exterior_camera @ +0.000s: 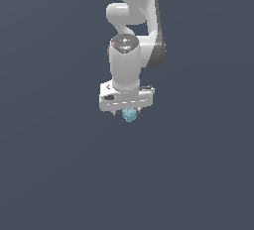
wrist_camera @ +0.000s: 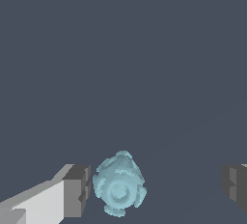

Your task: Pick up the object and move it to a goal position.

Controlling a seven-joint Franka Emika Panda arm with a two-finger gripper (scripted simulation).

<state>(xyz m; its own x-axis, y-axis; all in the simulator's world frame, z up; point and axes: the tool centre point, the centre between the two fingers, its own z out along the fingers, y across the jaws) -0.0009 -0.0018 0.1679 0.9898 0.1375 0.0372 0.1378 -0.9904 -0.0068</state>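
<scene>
The object (exterior_camera: 129, 115) is a small light teal-blue bumpy blob, showing just under the white hand of the arm in the exterior view. In the wrist view the object (wrist_camera: 119, 184) sits between the two dark fingers. It lies very close to one finger pad (wrist_camera: 78, 189), and a wide gap separates it from the other pad (wrist_camera: 235, 185). My gripper (wrist_camera: 157, 188) is open around it, with neither finger clearly pressing on it. In the exterior view the gripper (exterior_camera: 127, 111) points straight down and its fingertips are mostly hidden by the hand.
A plain dark grey-blue surface fills both views. The arm's white links (exterior_camera: 133, 21) rise above the hand toward the top of the exterior view.
</scene>
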